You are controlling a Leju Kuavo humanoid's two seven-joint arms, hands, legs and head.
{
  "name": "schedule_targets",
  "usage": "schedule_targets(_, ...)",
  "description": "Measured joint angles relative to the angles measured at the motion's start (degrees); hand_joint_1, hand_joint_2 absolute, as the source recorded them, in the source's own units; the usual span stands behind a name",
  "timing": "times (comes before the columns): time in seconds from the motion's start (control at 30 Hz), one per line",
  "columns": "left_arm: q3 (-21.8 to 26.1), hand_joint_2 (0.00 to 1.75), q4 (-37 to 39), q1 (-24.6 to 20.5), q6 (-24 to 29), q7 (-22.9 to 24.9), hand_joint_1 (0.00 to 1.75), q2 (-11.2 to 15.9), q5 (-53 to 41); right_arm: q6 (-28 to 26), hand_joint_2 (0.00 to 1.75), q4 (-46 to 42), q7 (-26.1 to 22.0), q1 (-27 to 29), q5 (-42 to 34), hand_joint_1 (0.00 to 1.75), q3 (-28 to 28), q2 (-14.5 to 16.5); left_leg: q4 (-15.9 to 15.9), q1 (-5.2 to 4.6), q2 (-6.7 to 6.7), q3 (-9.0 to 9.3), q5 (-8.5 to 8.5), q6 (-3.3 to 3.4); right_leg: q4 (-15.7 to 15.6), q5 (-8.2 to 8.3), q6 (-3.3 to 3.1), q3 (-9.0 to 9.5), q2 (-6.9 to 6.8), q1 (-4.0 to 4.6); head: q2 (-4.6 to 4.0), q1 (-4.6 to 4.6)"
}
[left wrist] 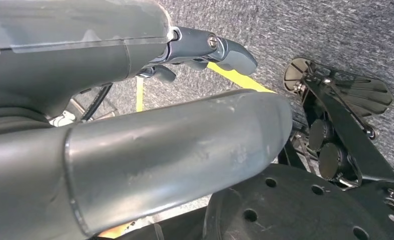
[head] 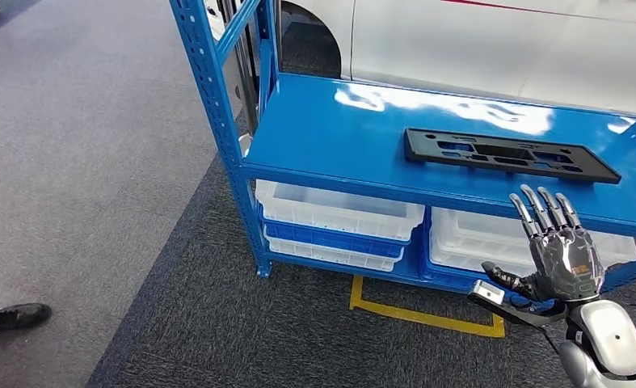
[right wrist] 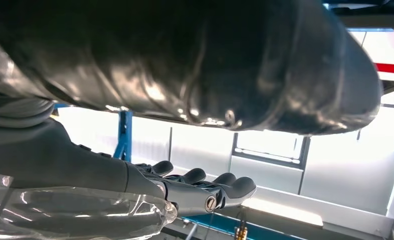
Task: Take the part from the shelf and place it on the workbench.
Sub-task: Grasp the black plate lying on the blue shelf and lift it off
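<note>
Task barely begun. The black part (head: pixel 511 155) lies flat on the blue shelf (head: pixel 330 129), right of centre in the head view, untouched. The right hand (head: pixel 558 252), fingers spread and empty, rises at lower right, just below the shelf's front edge. Grasp, lift and placement remain.

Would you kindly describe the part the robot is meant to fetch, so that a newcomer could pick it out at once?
Find the blue metal shelf standing in front of the white car. On its glossy top board, toward the right, lies the part: a long, flat black plastic plate with cut-out slots, just beyond the raised right hand. It is the sole dark thing on that board; the white bins sit a level lower.
</note>
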Motion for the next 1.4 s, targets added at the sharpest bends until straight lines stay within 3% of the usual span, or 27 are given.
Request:
schedule_targets(0.07, 0.01, 0.0, 0.0, -0.02, 0.0, -0.07, 0.0, -0.1, -0.02, 0.07, 0.0, -0.02, 0.05, 0.16, -0.14, 0.0, -0.28, -0.15, -0.88, 0.33, -0.1, 0.69, 0.46, 0.55, 4.65, -2.53, 0.11, -2.17, 1.15, -0.14, 0.0, 0.07)
schedule_targets(0.13, 0.01, 0.0, 0.0, -0.03, 0.0, -0.14, 0.0, -0.1, -0.04, 0.19, 0.0, 0.01, 0.08, 0.54, -0.25, 0.0, -0.48, -0.27, -0.93, 0.38, -0.29, 0.8, 0.37, 0.76, 12.01, -5.44, 0.29, -6.35, 1.76, -0.27, 0.0, 0.09)
schedule_targets(0.17, 0.01, 0.0, 0.0, -0.02, 0.0, -0.16, 0.0, -0.12, -0.05, 0.25, 0.0, 0.03, 0.08, 0.81, -0.28, 0.0, -0.54, -0.3, -0.88, 0.41, -0.48, 0.9, 0.21, 0.7, 14.31, -5.61, 0.46, -7.94, 1.82, -0.4, 0.0, 0.1)
schedule_targets(0.2, 0.01, 0.0, 0.0, -0.01, -0.01, -0.17, 0.0, -0.15, -0.07, 0.31, 0.0, 0.04, 0.08, 1.02, -0.32, 0.0, -0.61, -0.31, -0.76, 0.48, -0.7, 1.07, -0.03, 0.55, 14.52, -4.59, 0.63, -8.58, 1.83, -0.57, 0.0, 0.09)
schedule_targets(0.27, 0.01, 0.0, 0.0, 0.0, -0.04, -0.21, 0.0, -0.22, -0.08, 0.5, 0.0, 0.03, 0.08, 1.19, -0.41, 0.0, -0.82, -0.34, -0.18, 0.76, -1.17, 1.6, -0.87, -0.08, 8.92, 0.05, 1.03, -6.79, 1.85, -1.03, 0.0, 0.09)
schedule_targets(0.33, 0.0, 0.0, 0.02, -0.03, -0.09, -0.25, 0.0, -0.18, -0.1, 0.78, 0.0, 0.03, 0.08, 1.24, -0.54, 0.0, -1.06, -0.4, 0.71, 0.81, -1.56, 1.63, -1.89, -0.99, 3.28, 2.49, 1.15, -4.34, 2.21, -1.08, 0.0, 0.14)
schedule_targets(0.47, -0.01, 0.0, 0.04, 0.03, -0.24, -0.33, 0.0, -0.14, -0.17, 0.92, 0.0, -0.16, 0.01, 1.62, -0.75, 0.0, -1.31, -0.53, 1.39, 0.79, -1.82, 1.25, -2.73, -2.16, 2.08, 1.62, -0.22, -3.85, 2.49, -0.74, 0.0, 0.18)
schedule_targets(0.53, -0.01, 0.0, 0.04, 0.04, -0.32, -0.35, 0.0, -0.15, -0.18, 0.91, 0.0, -0.39, -0.03, 1.64, -0.78, 0.0, -1.46, -0.55, 4.02, 0.88, -1.03, 0.23, -4.16, -2.68, 1.89, 1.35, -1.08, -3.35, 2.24, -0.74, 0.0, 0.14)
schedule_targets(0.57, -0.01, 0.0, 0.04, 0.0, -0.34, -0.38, 0.0, -0.15, -0.18, 0.9, 0.0, -0.5, -0.03, 1.65, -0.78, 0.0, -1.54, -0.56, 7.11, 0.87, -0.57, -1.3, -5.52, -2.88, 1.8, 1.18, -1.44, -3.04, 2.06, -0.71, 0.0, 0.11)
schedule_targets(0.63, -0.01, 0.0, 0.04, -0.01, -0.35, -0.44, 0.0, -0.15, -0.18, 0.91, 0.0, -0.59, -0.04, 1.74, -0.78, 0.0, -1.61, -0.56, 15.33, 0.84, -0.16, -6.09, -8.26, -3.0, 1.77, 0.72, -1.92, -2.56, 1.75, -0.46, 0.0, 0.08)
schedule_targets(0.67, -0.01, 0.0, 0.04, 0.03, -0.35, -0.46, 0.0, -0.15, -0.18, 0.91, 0.0, -0.59, -0.05, 1.79, -0.78, 0.0, -1.61, -0.56, 18.23, 0.82, -0.14, -8.2, -8.61, -2.9, 1.78, 0.47, -2.05, -2.29, 1.66, -0.29, 0.0, 0.08)
schedule_targets(0.7, -0.01, 0.0, 0.04, 0.09, -0.35, -0.48, 0.0, -0.15, -0.18, 0.91, 0.0, -0.59, -0.05, 1.83, -0.78, 0.0, -1.61, -0.56, 19.13, 0.77, -0.14, -9.41, -7.74, -2.67, 1.78, 0.18, -2.12, -1.94, 1.62, -0.12, 0.0, 0.08)
schedule_targets(0.73, -0.01, 0.0, 0.04, 0.14, -0.35, -0.48, 0.0, -0.15, -0.18, 0.91, 0.0, -0.59, -0.05, 1.84, -0.78, 0.0, -1.61, -0.56, 17.65, 0.65, -0.14, -9.46, -5.69, -2.27, 1.77, -0.13, -2.15, -1.47, 1.61, 0.09, 0.0, 0.08)
schedule_targets(0.8, -0.01, 0.0, 0.09, 0.21, -0.35, -0.49, 0.0, -0.05, -0.18, 0.91, 0.0, -0.62, -0.05, 1.85, -0.78, 0.0, -1.6, -0.55, 10.43, 0.17, -0.08, -7.16, -0.48, -0.88, 1.66, -0.85, -2.15, -0.39, 1.57, 0.42, 0.0, 0.12)
schedule_targets(0.83, -0.01, 0.0, 0.14, 0.23, -0.35, -0.49, 0.0, -0.01, -0.18, 0.91, 0.0, -0.64, -0.06, 1.87, -0.78, 0.0, -1.6, -0.54, 7.13, -0.12, 0.01, -5.94, 1.17, -0.2, 1.58, -1.16, -2.06, -0.03, 1.59, 0.53, 0.0, 0.14)
schedule_targets(0.9, -0.01, 0.0, 0.25, 0.23, -0.38, -0.49, 0.0, 0.09, -0.18, 0.92, 0.0, -0.71, -0.08, 1.95, -0.78, 0.0, -1.6, -0.51, 4.07, -0.59, 0.13, -4.69, 1.59, 0.61, 1.36, -1.41, -1.63, 0.07, 1.55, 0.43, 0.0, 0.18)
schedule_targets(1.03, -0.01, 0.0, 0.26, 0.36, -0.35, -0.5, 0.0, 0.01, -0.18, 0.87, 0.0, -1.01, -0.08, 1.99, -0.78, 0.0, -1.76, -0.67, 1.06, -0.1, 0.01, -3.03, 1.93, 0.78, 1.91, -2.32, -0.5, 0.1, 1.49, 0.36, 0.0, 0.21)
schedule_targets(1.1, -0.01, 0.0, 0.26, 0.35, -0.36, -0.51, 0.0, -0.01, -0.17, 0.89, 0.0, -1.04, -0.08, 1.91, -0.78, 0.0, -1.82, -0.75, 0.07, 0.1, -0.01, -2.0, 1.93, 0.91, 7.49, -4.87, -0.06, -2.74, 1.79, 0.3, 0.0, 0.29)
schedule_targets(1.17, -0.01, 0.0, 0.26, 0.3, -0.36, -0.51, 0.0, -0.05, -0.17, 0.9, 0.0, -0.99, -0.09, 2.06, -0.78, 0.0, -1.8, -0.78, 0.08, 0.11, -0.09, -1.47, 1.41, 0.97, 14.57, -6.88, 0.44, -7.36, 1.98, 0.06, 0.0, 0.29)
schedule_targets(1.2, -0.01, 0.0, 0.26, 0.3, -0.37, -0.51, 0.0, -0.09, -0.17, 0.9, 0.0, -0.96, -0.09, 2.17, -0.78, 0.0, -1.78, -0.78, 0.18, 0.12, -0.16, -1.21, 1.09, 0.93, 16.28, -6.56, 0.67, -8.9, 1.98, -0.09, 0.0, 0.29)
schedule_targets(1.23, -0.01, 0.0, 0.26, 0.3, -0.37, -0.51, 0.0, -0.15, -0.18, 0.9, 0.0, -0.93, -0.09, 2.24, -0.78, 0.0, -1.77, -0.79, 0.31, 0.17, -0.23, -0.82, 0.7, 0.83, 15.49, -4.78, 0.87, -9.25, 1.98, -0.26, 0.0, 0.29)
schedule_targets(1.3, -0.01, 0.0, 0.26, 0.32, -0.37, -0.51, 0.0, -0.2, -0.18, 0.9, 0.0, -0.91, -0.08, 2.24, -0.78, 0.0, -1.79, -0.8, 0.69, 0.28, -0.36, 0.02, -0.29, 0.39, 8.79, 0.44, 1.11, -7.1, 1.96, -0.58, 0.0, 0.3)
schedule_targets(1.33, -0.01, 0.0, 0.27, 0.29, -0.37, -0.51, 0.0, -0.21, -0.18, 0.91, 0.0, -0.91, -0.08, 2.22, -0.78, 0.0, -1.78, -0.83, 1.05, 0.24, -0.46, 0.29, -0.86, 0.02, 5.15, 2.27, 1.04, -5.69, 1.98, -0.56, 0.0, 0.3)
schedule_targets(1.4, -0.01, 0.0, 0.3, 0.21, -0.37, -0.51, 0.0, -0.21, -0.17, 0.92, 0.0, -0.9, -0.08, 2.22, -0.78, 0.0, -1.76, -0.89, 1.48, 0.08, -0.62, 0.24, -1.57, -0.67, 2.15, 2.8, 0.47, -4.45, 2.05, -0.34, 0.0, 0.26)
